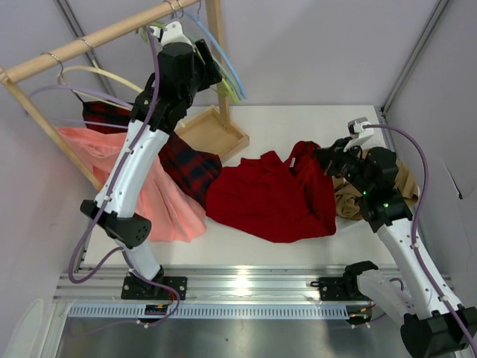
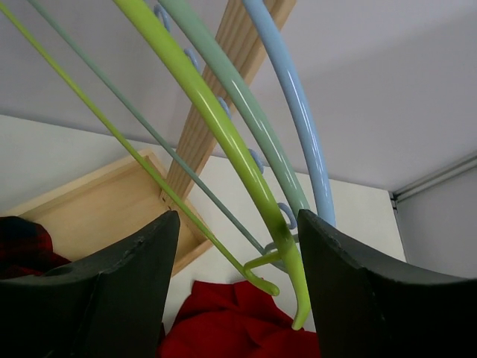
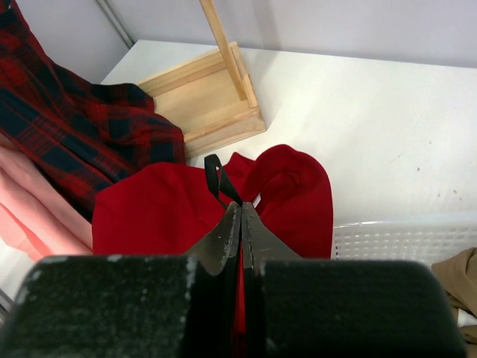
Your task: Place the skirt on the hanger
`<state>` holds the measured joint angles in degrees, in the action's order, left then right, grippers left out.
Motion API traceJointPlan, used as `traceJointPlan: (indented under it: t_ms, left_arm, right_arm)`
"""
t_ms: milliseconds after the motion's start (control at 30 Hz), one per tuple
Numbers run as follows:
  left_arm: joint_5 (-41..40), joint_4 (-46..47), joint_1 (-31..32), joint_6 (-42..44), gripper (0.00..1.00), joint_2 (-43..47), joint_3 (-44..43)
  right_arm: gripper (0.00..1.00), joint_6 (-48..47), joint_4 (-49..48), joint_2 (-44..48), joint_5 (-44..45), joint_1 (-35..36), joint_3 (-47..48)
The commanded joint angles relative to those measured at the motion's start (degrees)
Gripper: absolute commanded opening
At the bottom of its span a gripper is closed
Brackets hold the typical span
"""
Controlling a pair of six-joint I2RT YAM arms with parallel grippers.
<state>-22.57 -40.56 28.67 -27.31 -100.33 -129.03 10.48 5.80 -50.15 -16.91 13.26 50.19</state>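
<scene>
Arms: left end effector [image 2: 238, 216] high, apart around hanger [image 2: 220, 130]; right end effector [image 3: 240, 205] clamped on skirt [image 3: 149, 209].

The left arm [image 1: 138, 160] and right arm [image 1: 402, 246] wear white shells between black joints, lilac cables [image 1: 74, 261] looping alongside. The left tool [image 2: 238, 224] and right tool [image 3: 240, 216] have matte black, wedge-shaped fingers [image 2: 112, 298].

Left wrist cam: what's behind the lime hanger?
A grey-green hanger and a blue hanger sit right behind the lime hanger, then the rack's wooden post and tray. Hooks are out of frame; the left pincer's fingers cover the tray's near part.
</scene>
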Motion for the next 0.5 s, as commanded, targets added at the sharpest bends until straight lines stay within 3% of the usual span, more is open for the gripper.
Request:
traceJointPlan:
  t_ms: [0,133,467]
  left_arm:
    - [-4.8,4.8,-0.1,-2.7,0.68,0.9,1.8]
    - [-6.2,9.1,0.0,-2.7,0.64,1.7,6.0]
    - [-11.6,8.3,0.0,-0.6,0.61,-0.8,3.3]
  right_arm:
    - [0.0,-0.5,-1.9,1.5,0.6,-0.5,0.2]
    - [0.0,-0.9,-1.8,1.1,0.3,-0.9,0.6]
    - [0.0,-0.5,-2.2,1.0,-0.1,-1.2,0.8]
